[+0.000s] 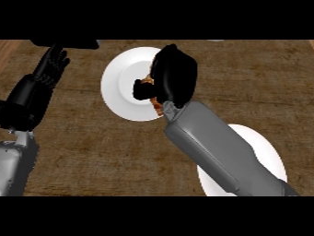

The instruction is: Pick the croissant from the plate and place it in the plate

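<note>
Right hand (173,73): black, over the far plate's right side, fingers curled down round the croissant and hiding most of it; its grey forearm runs back toward the counter's near right corner.
Croissant (156,102): orange-brown; only small bits show at the hand's left and lower edge, over the far plate. Whether it touches the plate or is lifted off it cannot be told.
Far plate (119,85): white, round, near the counter's far edge, about the middle of its width.
Near plate (268,152): white, round, toward the counter's near right corner, partly covered by the right forearm.
Left hand (50,64): black, by the counter's far left side, fingers straight and pointing away, released, holding nothing.
Counter (98,143): brown, with lighter wood strips along its left and right edges.
</note>
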